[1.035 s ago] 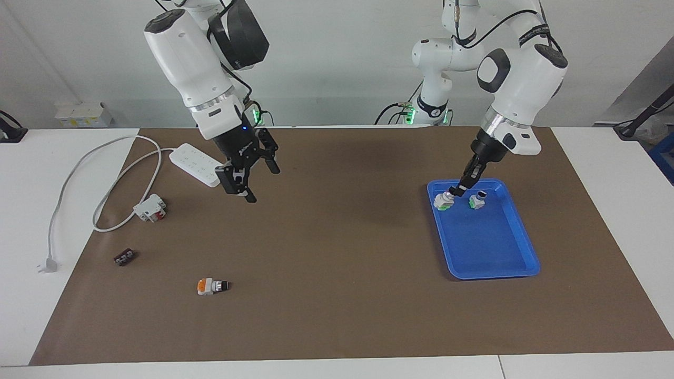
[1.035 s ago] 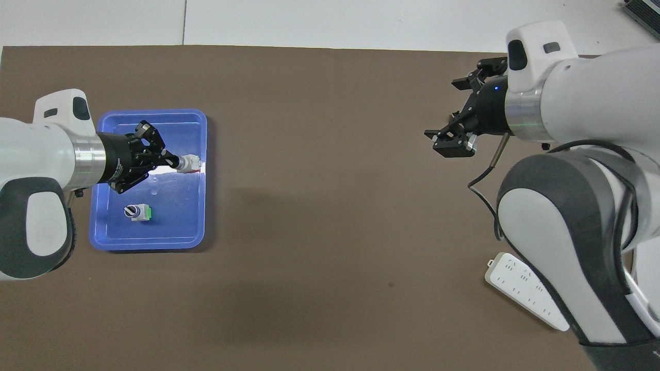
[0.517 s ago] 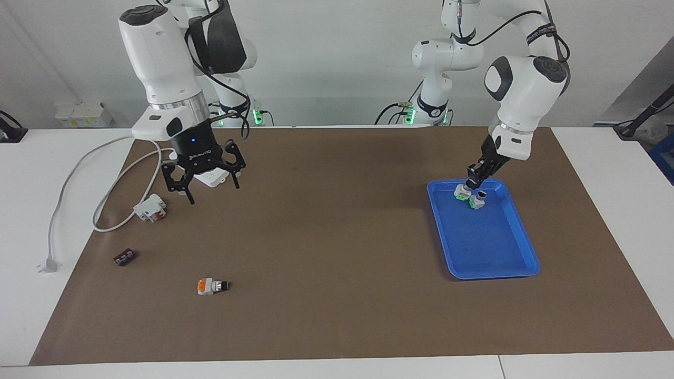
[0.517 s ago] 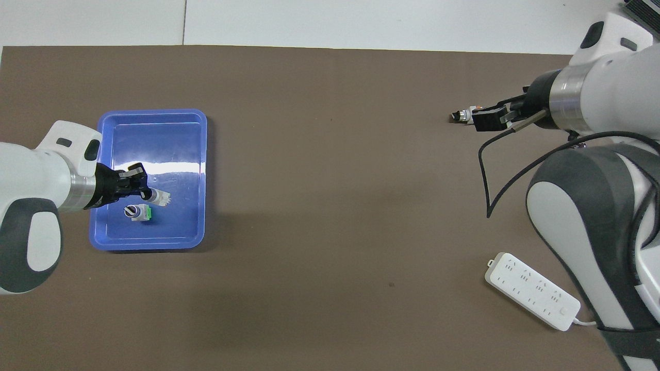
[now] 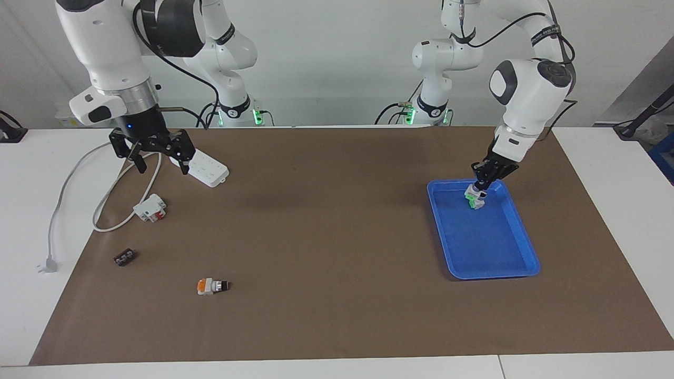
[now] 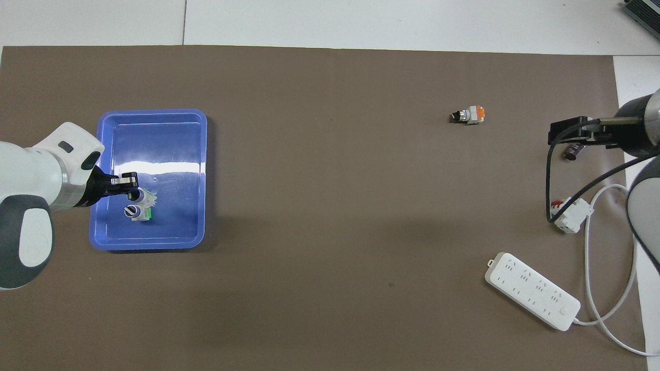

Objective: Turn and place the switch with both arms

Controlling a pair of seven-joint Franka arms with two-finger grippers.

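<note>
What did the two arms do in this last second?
The left gripper carried its switch across the blue tray toward the robots, down toward the switch already there. The right gripper, open, swung toward the small dark cylinder at the mat's edge. The orange-ended switch stayed put.

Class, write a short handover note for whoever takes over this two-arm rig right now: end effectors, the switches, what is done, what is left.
Left end effector: shut on a switch, raised over the blue tray, coming down toward a second switch already in it.
Right end effector: open, empty, raised, still moving toward the small dark cylinder.
Done: one switch in the tray.
Left: release the held one; the orange-ended switch lies on the mat, untouched.
</note>
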